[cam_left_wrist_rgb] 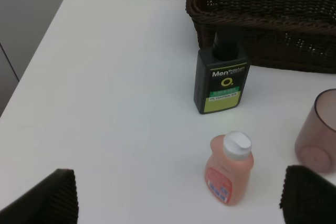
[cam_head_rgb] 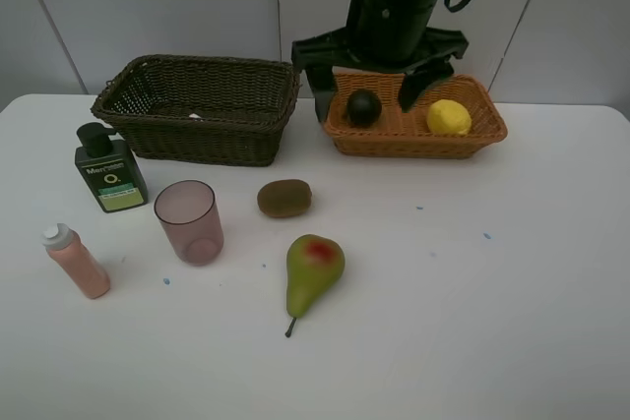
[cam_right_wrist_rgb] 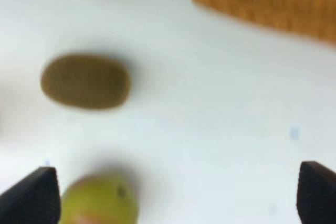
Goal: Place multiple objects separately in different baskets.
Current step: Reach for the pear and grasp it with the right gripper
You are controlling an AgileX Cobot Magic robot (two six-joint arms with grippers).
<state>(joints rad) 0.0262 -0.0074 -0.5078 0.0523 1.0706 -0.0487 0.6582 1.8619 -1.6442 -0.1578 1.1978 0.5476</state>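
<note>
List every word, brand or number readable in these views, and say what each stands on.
"Men": top of the label on the dark green bottle; the smaller letters beside it are too small to read.
"O": large yellow letter lower on the same label; the print under it is too small.
On the pink white-capped bottle: blue label print, unreadable.

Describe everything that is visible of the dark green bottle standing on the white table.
The dark green, flat-sided, plastic-looking bottle has a black cap and a front label: white lettering beginning "Men", a yellow ring, a lime-green lower panel. It stands upright on the white table, just before the left near corner of the dark brown woven basket; whether they touch is unclear. Nothing else touches it.
</note>
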